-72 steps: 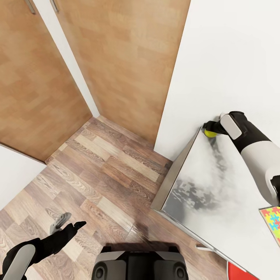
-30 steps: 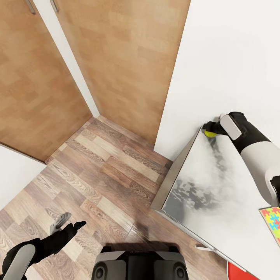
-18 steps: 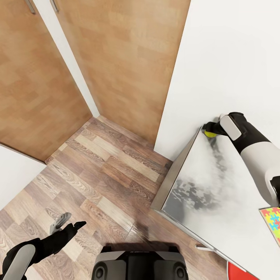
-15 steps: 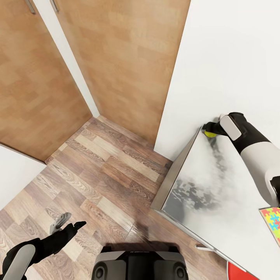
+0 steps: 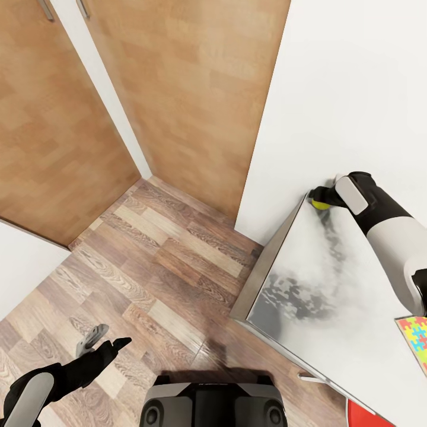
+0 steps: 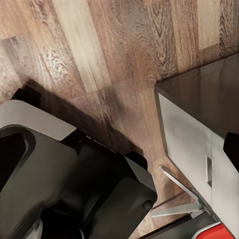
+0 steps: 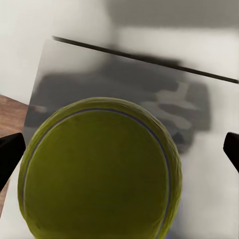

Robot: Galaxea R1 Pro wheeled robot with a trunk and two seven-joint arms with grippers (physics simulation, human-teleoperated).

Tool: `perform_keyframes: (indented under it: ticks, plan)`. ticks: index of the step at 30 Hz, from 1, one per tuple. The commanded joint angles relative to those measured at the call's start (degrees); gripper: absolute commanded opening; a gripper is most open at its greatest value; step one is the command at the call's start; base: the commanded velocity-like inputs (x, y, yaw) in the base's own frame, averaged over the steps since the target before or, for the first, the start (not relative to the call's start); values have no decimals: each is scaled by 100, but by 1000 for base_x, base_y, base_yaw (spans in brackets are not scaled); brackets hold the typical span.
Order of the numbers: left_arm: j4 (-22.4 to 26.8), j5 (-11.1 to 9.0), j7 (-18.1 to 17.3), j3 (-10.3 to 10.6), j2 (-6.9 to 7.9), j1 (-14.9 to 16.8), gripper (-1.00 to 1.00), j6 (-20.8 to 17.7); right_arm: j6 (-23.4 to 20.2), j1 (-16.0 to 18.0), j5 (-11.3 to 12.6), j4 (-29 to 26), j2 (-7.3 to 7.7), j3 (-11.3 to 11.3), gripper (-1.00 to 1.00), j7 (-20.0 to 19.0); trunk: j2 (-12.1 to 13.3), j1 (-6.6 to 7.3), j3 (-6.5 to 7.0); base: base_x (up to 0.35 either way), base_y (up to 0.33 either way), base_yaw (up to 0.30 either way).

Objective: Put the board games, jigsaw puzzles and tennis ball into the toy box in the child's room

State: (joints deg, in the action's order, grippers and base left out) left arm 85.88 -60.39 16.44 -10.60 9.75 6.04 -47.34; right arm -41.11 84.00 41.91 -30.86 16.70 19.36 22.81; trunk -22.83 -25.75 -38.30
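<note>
The tennis ball (image 5: 321,204) lies at the far corner of the table (image 5: 308,279), close to the white wall. My right gripper (image 5: 319,197) is open around it. In the right wrist view the tennis ball (image 7: 99,174) sits large between the two dark fingertips (image 7: 10,152), which stand wide at the picture's edges, and a gap shows on one side. One jigsaw puzzle (image 5: 415,341) peeks in at the table's right end. My left gripper (image 5: 107,339) hangs open over the floor at the lower left, holding nothing. The toy box, the board games and the bed are out of view.
Wooden wardrobe doors (image 5: 184,89) and a white wall (image 5: 356,89) close in the far side. Wood-plank floor (image 5: 154,267) lies left of the table. My base (image 6: 64,184) stands near the table's drawer front (image 6: 184,144). A red object (image 5: 370,417) shows at the bottom right.
</note>
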Motion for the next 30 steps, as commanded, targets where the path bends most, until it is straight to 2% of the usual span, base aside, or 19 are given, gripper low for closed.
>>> perform_keyframes:
  ticks: [1,4,5,30]
  plan:
    - [7,-60,53,-3,0,3,100,-21,-11,5,60,-8,8,46,100,49,-9,-3,-8,0,0,0]
    - [7,-60,53,-3,0,3,100,-21,-11,-1,61,-8,7,46,100,49,-9,-3,-8,0,0,0]
    - [7,-60,53,-3,0,3,100,-21,-11,-4,62,-8,7,47,-100,49,-9,-3,-8,0,0,0]
    - [7,79,41,-3,-9,3,100,-21,-14,-8,46,-24,39,10,-100,44,-9,-3,-8,0,0,0]
